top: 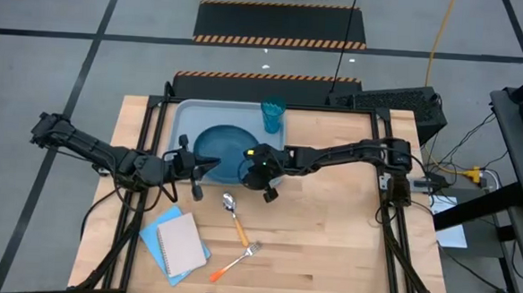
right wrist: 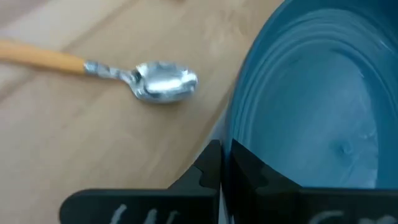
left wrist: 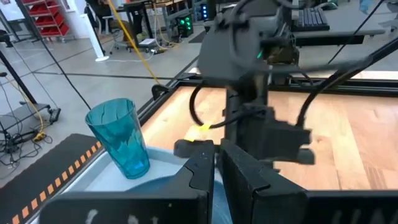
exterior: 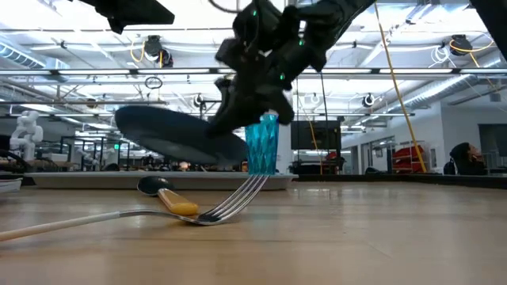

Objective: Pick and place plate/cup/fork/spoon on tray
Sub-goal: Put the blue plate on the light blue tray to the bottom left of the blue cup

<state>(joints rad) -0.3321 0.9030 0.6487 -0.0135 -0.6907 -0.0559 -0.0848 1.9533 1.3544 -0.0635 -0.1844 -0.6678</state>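
Note:
The dark teal plate (top: 228, 147) hangs tilted over the light grey-blue tray (top: 181, 115), its left side higher in the low view (exterior: 170, 133). My left gripper (top: 210, 165) is shut on nothing, well above the plate. My right gripper (top: 247, 174) is shut, with its fingertips (right wrist: 211, 163) at the plate's near right rim. The translucent teal cup (top: 273, 114) stands upright in the tray's far right corner. The spoon (top: 234, 212) and the orange-handled fork (top: 237, 261) lie flat on the wooden table, nearer than the tray. My left gripper is empty over the plate's left side, coming almost level from the table's left. The plate is tilted, its left side up; whether its lower right edge (exterior: 242, 154) rests on the tray I cannot tell. My right gripper slants down from the table's right, its shut fingertips pinching the plate's rim (right wrist: 239, 134).
A blue-and-white notebook (top: 177, 243) lies at the near left of the table. Bare wood stretches over the table's right half (top: 347, 232). The spoon's bowl (right wrist: 163, 81) lies just off the tray's near edge, close under my right gripper.

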